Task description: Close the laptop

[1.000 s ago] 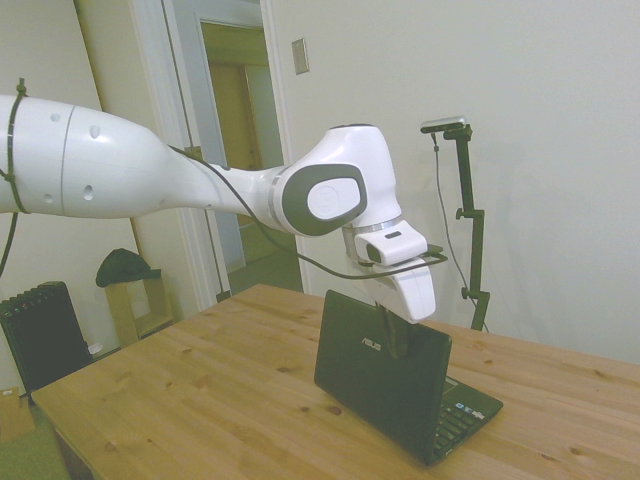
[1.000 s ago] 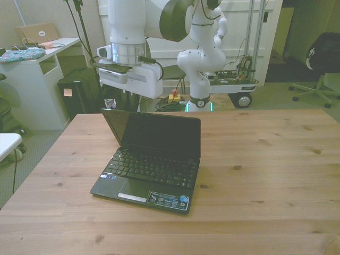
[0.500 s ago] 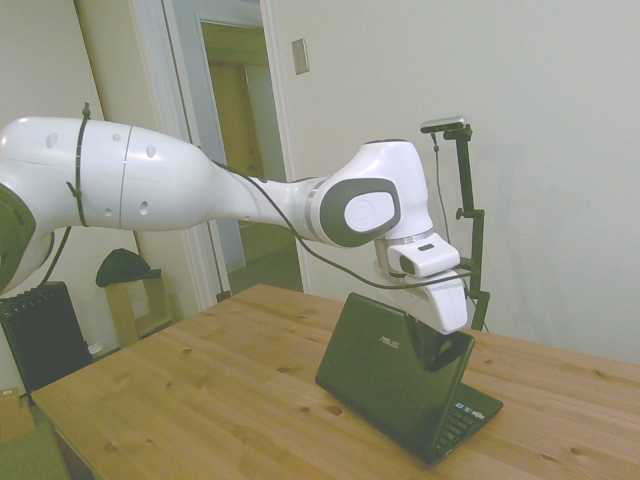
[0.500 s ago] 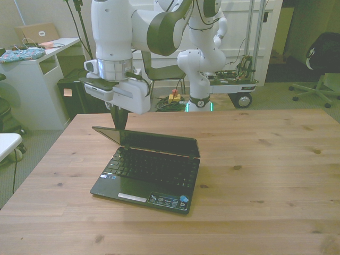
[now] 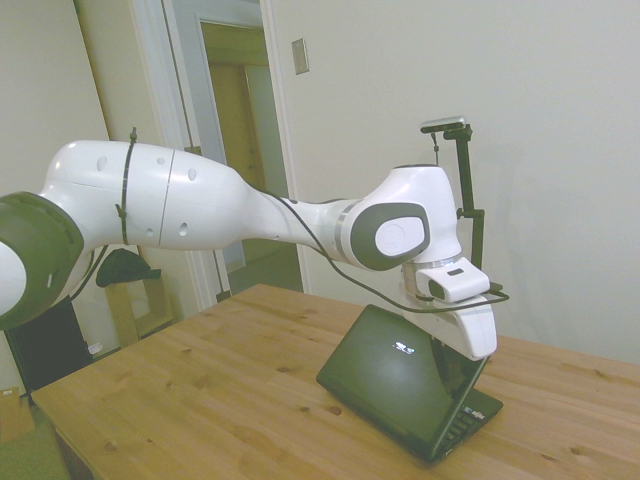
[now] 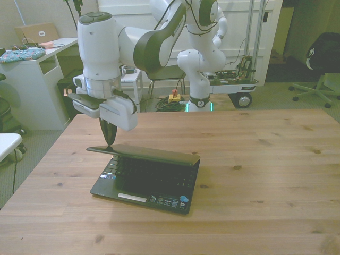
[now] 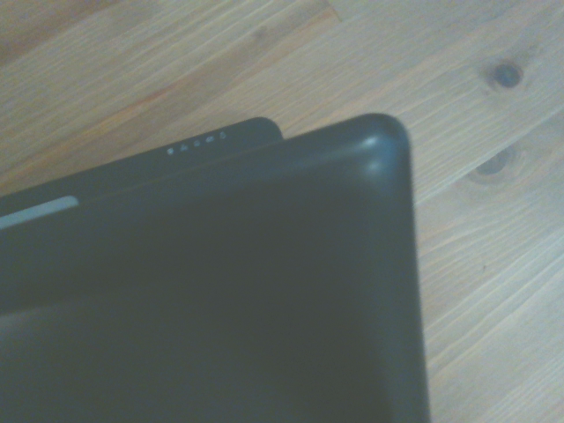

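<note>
The small black laptop stands on the wooden table, its glossy lid tilted halfway down over the keyboard, a wide gap left. A silver logo shows on the lid. My gripper is shut, its dark fingertips pressing on the lid's free corner at the front view's left. From the side, the gripper sits at the lid's raised edge. The wrist view shows the lid's rounded corner above the base's front edge. Stickers show on the palm rest.
Behind the table stand a second white arm on a wheeled base, a white desk at the front view's left and an office chair at its right. A doorway and a dark radiator show in the side view.
The gripper has travelled forward and down, pushing the lid from nearly upright to about half closed over the keyboard. The arm has stretched further out over the table.
</note>
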Controlling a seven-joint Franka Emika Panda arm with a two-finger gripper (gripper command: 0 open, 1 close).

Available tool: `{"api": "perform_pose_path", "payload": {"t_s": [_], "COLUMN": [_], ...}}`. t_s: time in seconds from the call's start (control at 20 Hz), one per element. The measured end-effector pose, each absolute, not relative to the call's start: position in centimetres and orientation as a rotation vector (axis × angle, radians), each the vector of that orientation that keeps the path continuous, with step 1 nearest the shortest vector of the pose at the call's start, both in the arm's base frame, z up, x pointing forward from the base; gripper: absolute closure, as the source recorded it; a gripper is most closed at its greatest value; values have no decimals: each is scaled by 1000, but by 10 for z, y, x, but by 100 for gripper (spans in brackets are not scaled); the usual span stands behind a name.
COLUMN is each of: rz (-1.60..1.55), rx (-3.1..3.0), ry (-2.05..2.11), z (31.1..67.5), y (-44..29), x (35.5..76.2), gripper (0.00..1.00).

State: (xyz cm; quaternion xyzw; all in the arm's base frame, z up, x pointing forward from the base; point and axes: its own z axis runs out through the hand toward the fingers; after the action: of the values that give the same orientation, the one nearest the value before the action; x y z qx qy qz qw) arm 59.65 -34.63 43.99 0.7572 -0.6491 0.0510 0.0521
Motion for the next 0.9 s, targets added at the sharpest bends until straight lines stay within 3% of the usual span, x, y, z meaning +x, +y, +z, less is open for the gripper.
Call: {"api": "perform_pose_path", "payload": {"t_s": [0.45,0.8,0.9], "rz": [201,295,308], "rx": [2278,2458,2509], "ry": [-1981,-1856,-1827], "z": [403,517,528], "y": [-377,-327,-316], "x": [608,592,596], "gripper": [100,100,100]}}
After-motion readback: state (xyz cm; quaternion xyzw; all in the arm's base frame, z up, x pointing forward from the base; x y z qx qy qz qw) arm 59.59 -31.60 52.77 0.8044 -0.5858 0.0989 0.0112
